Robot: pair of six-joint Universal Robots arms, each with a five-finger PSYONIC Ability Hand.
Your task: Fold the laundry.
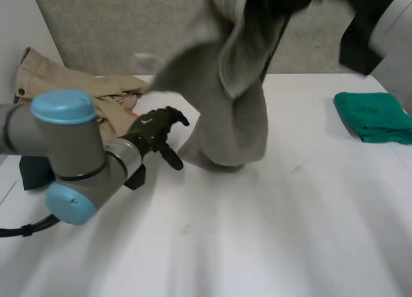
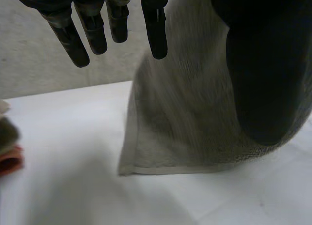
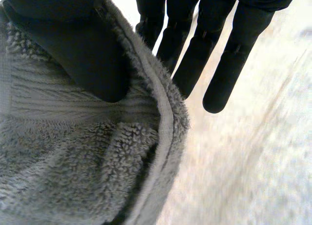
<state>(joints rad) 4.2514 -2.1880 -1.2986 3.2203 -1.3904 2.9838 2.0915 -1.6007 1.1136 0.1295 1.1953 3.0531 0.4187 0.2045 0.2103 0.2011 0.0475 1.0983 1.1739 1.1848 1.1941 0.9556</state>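
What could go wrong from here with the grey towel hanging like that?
1. The right robot hand pinches the grey towel just by its hem, so the towel might slip out.
2. The left robot hand is open beside the towel's lower end, which hangs loose over the table. With that end not held, the fold may come out crooked.

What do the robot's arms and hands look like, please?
The left arm is thick grey tubing with rounded joints closed by light-blue caps and a silvery wrist ring. The left hand and the right hand are matt black, with slim round-tipped fingers and a thicker thumb.
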